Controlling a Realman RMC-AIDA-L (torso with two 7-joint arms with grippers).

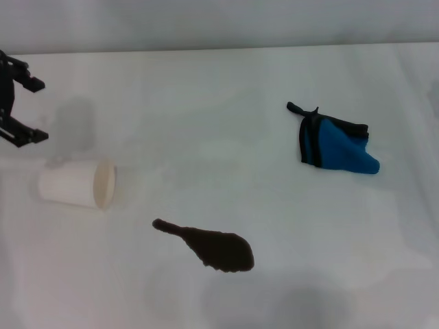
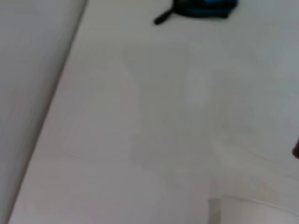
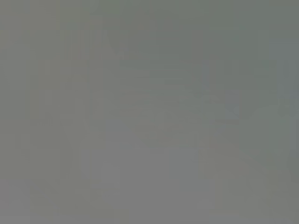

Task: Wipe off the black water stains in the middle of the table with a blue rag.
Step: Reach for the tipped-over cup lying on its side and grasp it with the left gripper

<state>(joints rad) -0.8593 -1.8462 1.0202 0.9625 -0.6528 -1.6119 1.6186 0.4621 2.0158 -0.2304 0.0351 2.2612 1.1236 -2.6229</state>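
Note:
The black water stain [image 1: 212, 247] lies on the white table [image 1: 226, 89], tadpole-shaped, its thin tail pointing left. The blue rag [image 1: 336, 145] with black edging and a loop lies crumpled at the right, apart from the stain; it also shows in the left wrist view [image 2: 201, 8]. My left gripper [image 1: 31, 110] is open and empty at the far left, above a fallen paper cup. My right gripper is out of view; the right wrist view shows only plain grey.
A white paper cup [image 1: 75, 184] lies on its side at the left, mouth toward the stain; its edge shows in the left wrist view [image 2: 257, 212]. The table's far edge [image 1: 219, 48] meets a grey wall.

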